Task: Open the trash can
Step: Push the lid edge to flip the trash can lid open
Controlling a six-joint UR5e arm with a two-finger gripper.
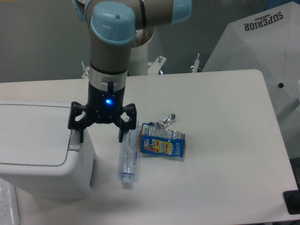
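The trash can [42, 164] is a large white boxy bin at the left edge of the table, its flat lid [33, 133] down and closed. A grey push tab [75, 139] sits at the lid's right edge. My gripper [100, 138] hangs open just right of the can's top. The left finger [78, 133] is right at the push tab, and the right finger [123, 133] is above the top end of a clear bottle. Nothing is between the fingers.
A crushed clear plastic bottle [128, 157] lies on the table right of the can. A flattened blue snack packet [163, 143] with torn foil lies beside it. A white open umbrella [262, 51] stands past the table's right edge.
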